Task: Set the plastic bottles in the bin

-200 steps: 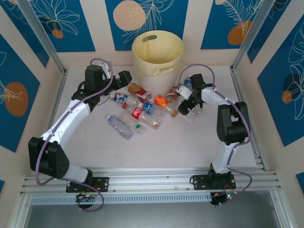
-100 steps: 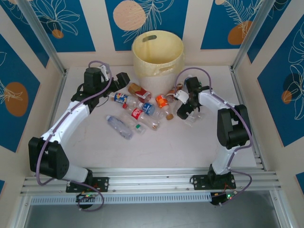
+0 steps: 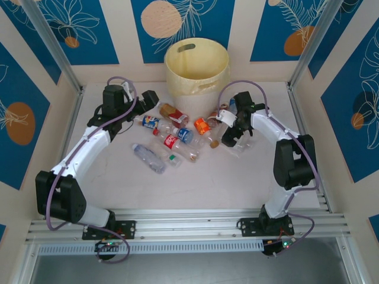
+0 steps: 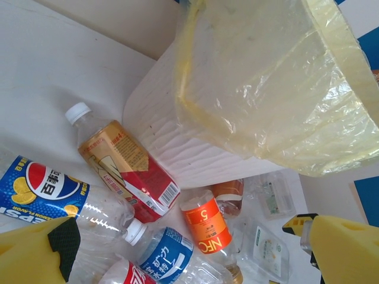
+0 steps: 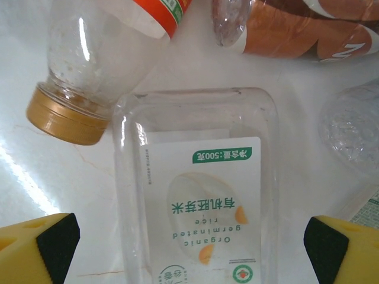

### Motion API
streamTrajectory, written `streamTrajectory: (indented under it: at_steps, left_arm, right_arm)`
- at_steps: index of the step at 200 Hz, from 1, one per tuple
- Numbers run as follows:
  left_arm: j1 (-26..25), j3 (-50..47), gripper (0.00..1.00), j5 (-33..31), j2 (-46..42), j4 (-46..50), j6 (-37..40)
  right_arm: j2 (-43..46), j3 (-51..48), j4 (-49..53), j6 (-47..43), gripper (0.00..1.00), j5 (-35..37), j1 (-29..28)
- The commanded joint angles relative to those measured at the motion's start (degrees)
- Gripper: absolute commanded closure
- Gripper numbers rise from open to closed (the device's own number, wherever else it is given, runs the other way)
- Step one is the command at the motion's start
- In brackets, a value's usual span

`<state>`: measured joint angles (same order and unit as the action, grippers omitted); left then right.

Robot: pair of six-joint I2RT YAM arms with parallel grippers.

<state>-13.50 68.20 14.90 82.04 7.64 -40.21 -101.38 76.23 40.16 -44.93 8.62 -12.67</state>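
Overhead, the bin [image 3: 196, 65] stood at the far middle of the table [image 3: 118, 183], and the plastic bottles [image 3: 177, 135] lay scattered on the tabletop just in front of it, between the two arms; the left gripper [image 3: 146, 102] hung over the left end of the heap, near the bin's wall, its jaws spread wide with nothing pinched; beneath it lay a brown-and-red bottle [image 4: 121, 168] with a white cap, near the foot of the bin, a blue Pepsi bottle [image 4: 44, 186] just beside it, and an orange-labelled bottle [image 4: 207, 228] further along; the right gripper [image 3: 234, 137] sat low at the right end of the heap, jaws likewise spread, its yellow pads [image 5: 35, 245] on either side of a clear square bottle [image 5: 198, 195] lying flat, apart from its walls; a gold-capped bottle [image 5: 77, 100] lay just beside that one.
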Motion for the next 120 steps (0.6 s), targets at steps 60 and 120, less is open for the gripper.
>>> streamTrajectory:
  at_steps: [60, 120]
  left_arm:
    - [2.83, -3.46, 0.0, -0.82, -3.73, -1.22, -1.57]
    - [3.83, -5.04, 0.0, -0.23, -4.65, -1.93, -2.6]
  right_arm:
    - [-8.69, 3.28, -0.61, -7.92, 0.01, 1.6, 1.14]
    - [-10.2, 1.43, -1.87, -4.6, 0.03, -0.45, 1.07]
